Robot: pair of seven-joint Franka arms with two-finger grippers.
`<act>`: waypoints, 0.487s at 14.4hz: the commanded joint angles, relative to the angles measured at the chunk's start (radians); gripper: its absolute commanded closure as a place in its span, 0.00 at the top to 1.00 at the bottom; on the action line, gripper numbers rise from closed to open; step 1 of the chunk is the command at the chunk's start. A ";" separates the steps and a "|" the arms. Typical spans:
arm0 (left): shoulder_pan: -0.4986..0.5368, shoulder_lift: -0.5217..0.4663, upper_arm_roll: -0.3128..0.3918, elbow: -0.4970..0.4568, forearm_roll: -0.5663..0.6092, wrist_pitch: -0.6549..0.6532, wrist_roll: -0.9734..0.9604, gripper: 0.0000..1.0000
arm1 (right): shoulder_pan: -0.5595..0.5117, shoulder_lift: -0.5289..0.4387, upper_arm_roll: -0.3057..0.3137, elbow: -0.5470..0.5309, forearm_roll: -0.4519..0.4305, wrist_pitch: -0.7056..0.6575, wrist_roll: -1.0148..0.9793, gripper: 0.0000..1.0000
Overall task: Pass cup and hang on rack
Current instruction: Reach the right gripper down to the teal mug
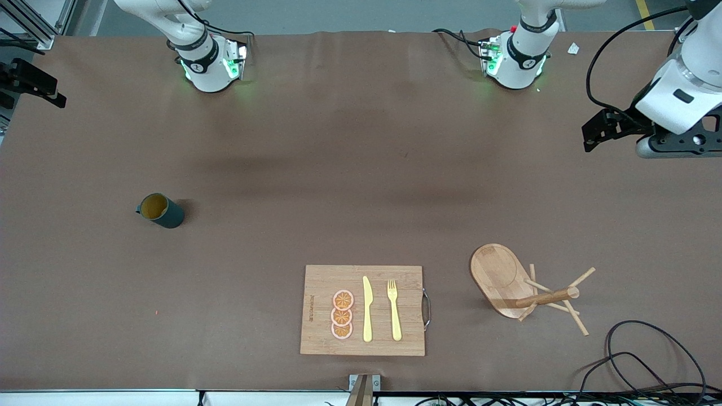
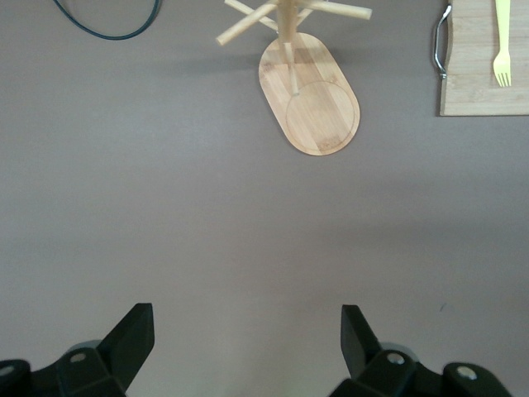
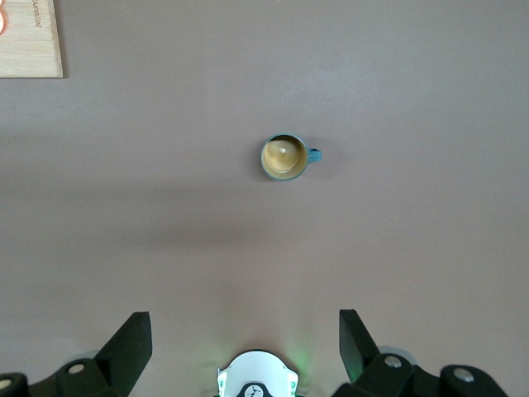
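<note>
- The cup (image 1: 162, 210) stands upright at the left of the front frame, toward the right arm's end of the table — mouth up, long axis vertical, handle pointing to that frame's left edge.
- It looks rigid, light, probably smooth-glazed; gripping across the rim or wall seems safest.
- The rack (image 1: 510, 282) stands at lower right.
- Left gripper (image 2: 248, 341) and right gripper (image 3: 245, 341) hang with jaws apart, empty — the left moving slowly, the right waiting.

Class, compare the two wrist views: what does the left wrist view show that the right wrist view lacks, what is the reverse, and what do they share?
Left wrist view only: the rack, a yellow fork and a black cable.
Right wrist view only: the cup, standing upright.
Both: the brown table, part of the cutting board, and their own open gripper, the left gripper or the right gripper.
</note>
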 commanded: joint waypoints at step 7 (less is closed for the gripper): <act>0.011 0.026 -0.027 0.047 -0.041 -0.028 0.011 1.00 | -0.005 -0.017 0.003 -0.011 0.008 -0.005 0.005 1.00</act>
